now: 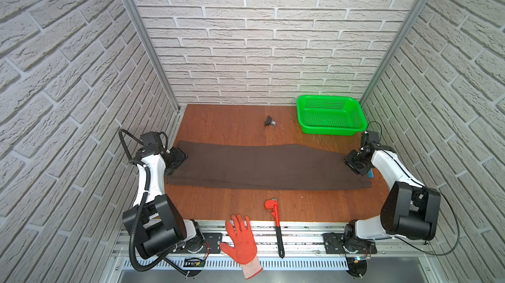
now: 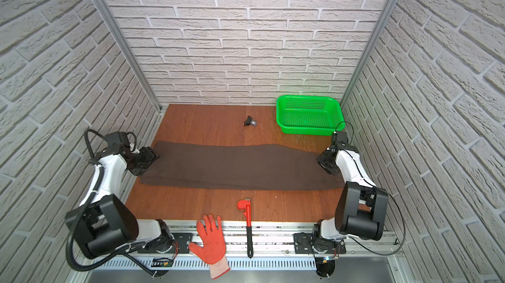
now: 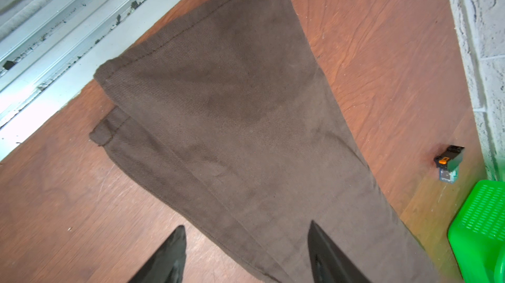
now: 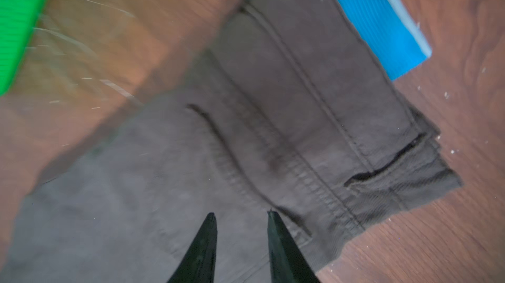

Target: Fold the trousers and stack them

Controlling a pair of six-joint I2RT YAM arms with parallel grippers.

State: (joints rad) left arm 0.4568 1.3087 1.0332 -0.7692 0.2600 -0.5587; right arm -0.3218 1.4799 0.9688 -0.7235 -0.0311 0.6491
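Trousers point(image 1: 262, 167) lie folded lengthwise on the bench point(image 1: 224, 126) between both hands.
Left hand point(image 3: 246, 228) hangs wide over the hems point(image 3: 109, 104), right hand point(image 4: 240, 214) narrowly parted over the waistband point(image 4: 382, 158); next likely: pinch both ends, fold across.

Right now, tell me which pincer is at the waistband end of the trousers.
The right pincer: its wrist view shows the trousers' waistband and pocket slit, while the left pincer sits over the hemmed leg ends.

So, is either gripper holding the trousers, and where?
Nothing held: left gripper over the hem end of the trousers, right gripper over the waistband, both open.
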